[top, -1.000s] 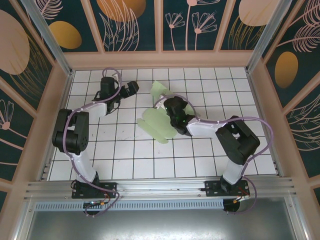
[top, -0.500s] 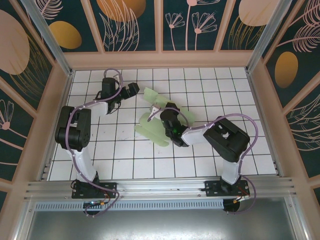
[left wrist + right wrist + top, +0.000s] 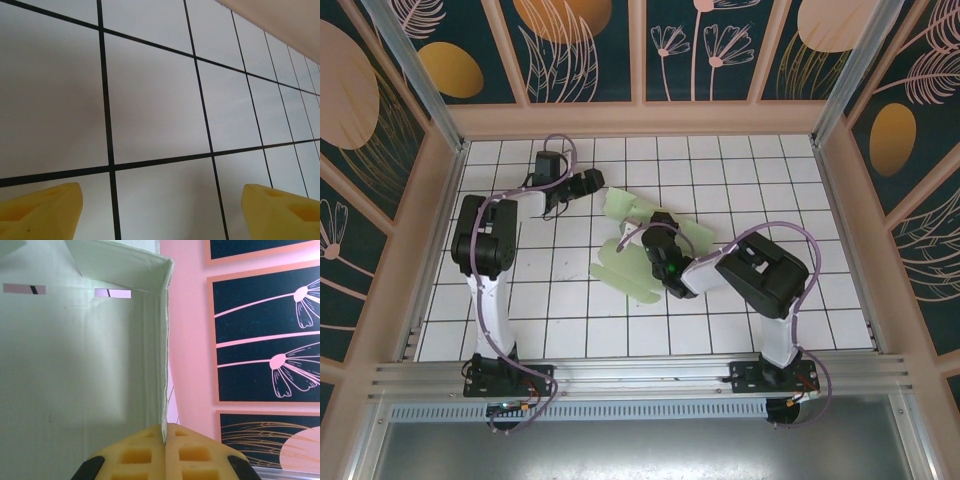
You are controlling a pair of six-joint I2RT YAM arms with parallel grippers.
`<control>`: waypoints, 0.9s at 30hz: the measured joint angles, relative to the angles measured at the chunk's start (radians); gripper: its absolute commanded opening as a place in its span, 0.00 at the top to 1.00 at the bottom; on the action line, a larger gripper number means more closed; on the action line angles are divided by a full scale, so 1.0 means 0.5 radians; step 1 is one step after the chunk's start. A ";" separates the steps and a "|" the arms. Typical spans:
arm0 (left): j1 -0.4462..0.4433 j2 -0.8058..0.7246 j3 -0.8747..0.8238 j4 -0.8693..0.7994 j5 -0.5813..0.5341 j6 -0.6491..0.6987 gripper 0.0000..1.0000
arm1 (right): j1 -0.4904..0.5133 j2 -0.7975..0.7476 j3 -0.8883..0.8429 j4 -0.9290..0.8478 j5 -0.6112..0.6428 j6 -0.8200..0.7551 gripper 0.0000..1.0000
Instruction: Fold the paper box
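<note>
**Mid-tabletop, thin card pinched by one edge**

Right gripper (image 3: 164,432) is clenched on a raised wall edge of the paper box (image 3: 625,268), which lies half-folded at the centre of the tabletop (image 3: 570,320). Left gripper (image 3: 160,210) hangs released over bare tile near the far flap (image 3: 623,207). Risk: a sideways pull could make the card slip, crease or tear. Open room left and front; back wall (image 3: 640,118) close behind.

There is one paper box (image 3: 625,268), a single pale green die-cut card, on one white tiled table (image 3: 740,180). The arms number two: the left arm (image 3: 485,245) and the right arm (image 3: 760,275). The grippers also number two: the left gripper (image 3: 588,182) and the right gripper (image 3: 658,224). Each wrist view shows two yellow fingers (image 3: 40,210) (image 3: 137,452), four in all. Two small slots (image 3: 112,293) are cut in the card.
</note>
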 measured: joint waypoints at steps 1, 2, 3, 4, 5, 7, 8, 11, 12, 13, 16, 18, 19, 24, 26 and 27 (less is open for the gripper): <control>0.000 0.014 0.015 -0.021 0.022 0.011 0.22 | 0.000 0.011 0.000 0.021 0.001 -0.002 1.00; 0.000 0.026 0.027 -0.034 0.039 0.021 0.25 | -0.004 0.018 0.000 0.033 0.001 -0.004 1.00; 0.000 0.035 0.037 -0.049 0.056 0.026 0.27 | -0.006 0.021 0.000 0.040 0.001 -0.008 1.00; 0.000 0.046 0.048 -0.067 0.078 0.031 0.28 | -0.010 0.024 0.000 0.043 0.001 -0.009 1.00; 0.000 0.056 0.060 -0.082 0.094 0.037 0.29 | -0.011 0.025 0.001 0.047 0.001 -0.010 1.00; -0.001 0.079 0.087 -0.114 0.125 0.050 0.33 | -0.011 0.027 0.000 0.056 0.000 -0.014 1.00; -0.007 0.089 0.101 -0.125 0.131 0.064 0.34 | -0.012 0.027 0.001 0.056 0.001 -0.014 1.00; -0.018 0.094 0.111 -0.157 0.175 0.107 0.34 | -0.018 0.027 0.001 0.056 0.000 -0.014 1.00; -0.027 0.094 0.111 -0.164 0.188 0.123 0.35 | -0.021 0.027 0.000 0.056 0.000 -0.013 1.00; -0.037 0.094 0.110 -0.167 0.200 0.134 0.35 | -0.025 0.027 0.001 0.056 0.001 -0.012 1.00; -0.065 0.087 0.091 -0.168 0.237 0.180 0.35 | -0.041 0.027 0.000 0.054 0.001 -0.002 1.00; -0.081 0.055 0.047 -0.170 0.256 0.204 0.35 | -0.044 0.027 0.001 0.054 0.000 0.005 1.00; -0.092 0.036 0.021 -0.172 0.272 0.209 0.35 | -0.045 0.027 0.001 0.053 -0.001 0.008 1.00; -0.164 -0.053 -0.110 -0.173 0.302 0.228 0.35 | -0.045 0.027 0.001 0.054 -0.001 0.008 1.00; -0.185 -0.100 -0.173 -0.162 0.303 0.230 0.36 | -0.045 0.027 0.001 0.053 0.001 0.008 1.00; -0.193 -0.127 -0.208 -0.150 0.302 0.230 0.36 | -0.045 0.027 0.001 0.052 0.002 0.010 1.00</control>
